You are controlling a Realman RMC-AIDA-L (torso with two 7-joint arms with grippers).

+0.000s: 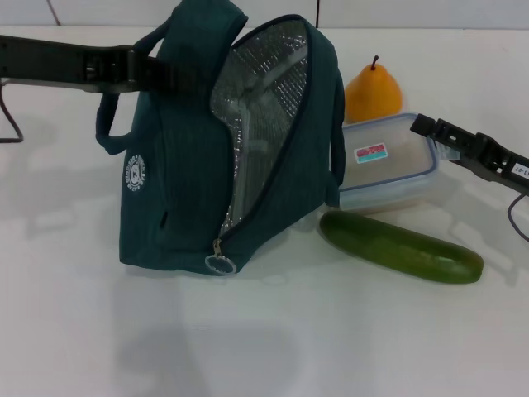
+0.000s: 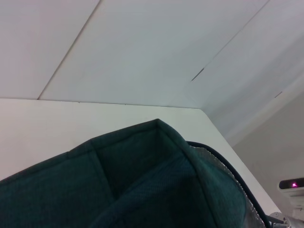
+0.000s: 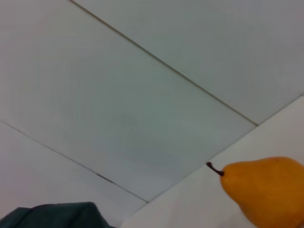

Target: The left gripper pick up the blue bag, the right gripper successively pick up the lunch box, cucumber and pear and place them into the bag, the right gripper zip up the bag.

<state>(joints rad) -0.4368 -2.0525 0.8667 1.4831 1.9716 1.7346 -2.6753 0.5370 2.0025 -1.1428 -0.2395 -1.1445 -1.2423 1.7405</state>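
Note:
The blue bag (image 1: 178,165) stands on the white table, left of centre, unzipped, with its silver lining (image 1: 264,107) facing the right side. My left gripper (image 1: 149,70) reaches in from the left and is shut on the bag's upper left side; the left wrist view shows the bag (image 2: 142,180) close up. The clear lunch box (image 1: 388,161) lies just right of the bag, with the orange pear (image 1: 372,93) behind it and the green cucumber (image 1: 401,246) in front. My right gripper (image 1: 426,126) hovers at the lunch box's right corner. The right wrist view shows the pear (image 3: 266,187).
The zipper pull ring (image 1: 220,263) hangs at the bag's lower front corner. A loose carry strap (image 1: 107,132) droops on the bag's left side. The table (image 1: 264,347) stretches bare in front of the bag. A wall rises behind the table's far edge.

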